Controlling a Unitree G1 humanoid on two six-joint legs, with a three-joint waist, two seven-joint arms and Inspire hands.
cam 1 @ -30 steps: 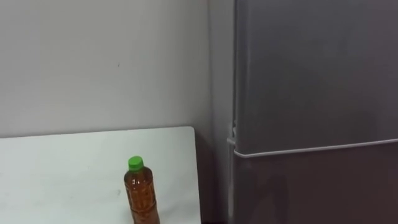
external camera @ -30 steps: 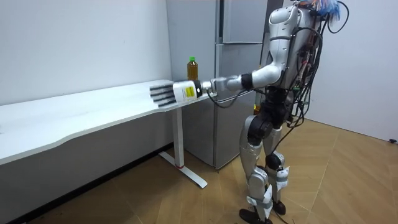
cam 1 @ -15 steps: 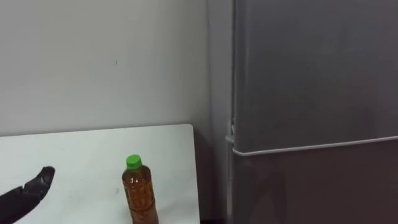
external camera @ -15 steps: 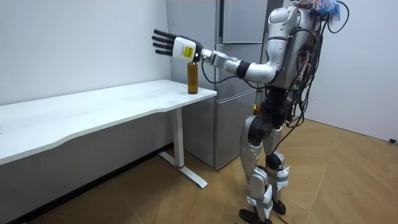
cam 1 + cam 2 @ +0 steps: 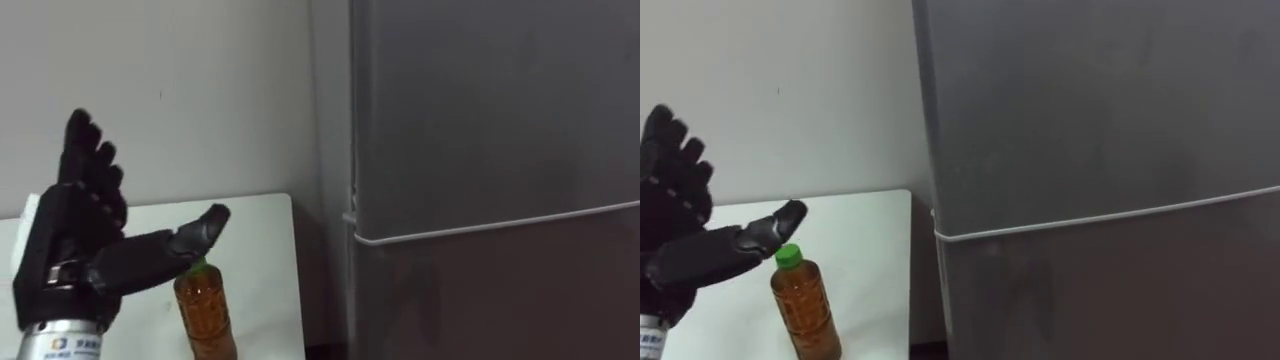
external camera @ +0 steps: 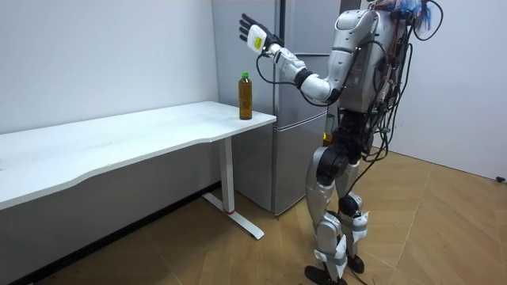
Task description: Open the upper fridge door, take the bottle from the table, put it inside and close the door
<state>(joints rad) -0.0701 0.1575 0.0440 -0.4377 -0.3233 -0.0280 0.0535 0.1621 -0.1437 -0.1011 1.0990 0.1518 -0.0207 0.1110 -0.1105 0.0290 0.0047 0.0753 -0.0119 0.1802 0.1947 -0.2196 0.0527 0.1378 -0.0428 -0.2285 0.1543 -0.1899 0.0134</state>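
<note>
Left hand (image 5: 70,250) raised open above the bottle (image 5: 205,315); bottle stands on the table (image 5: 255,240), not held

Left hand up in front of the wall, fingers straight and spread, thumb stretched toward the fridge (image 5: 480,120), nothing in it. Eye views: thumb tip overlaps the bottle's green cap. Room view: hand sits higher than the cap, apart from it. Bottle upright, amber liquid, on the white table near the end corner next to the fridge. Fridge grey, upper and lower doors both closed, pale seam between them. Robot stands upright on the wood floor in front of the fridge, at the table's end
</note>
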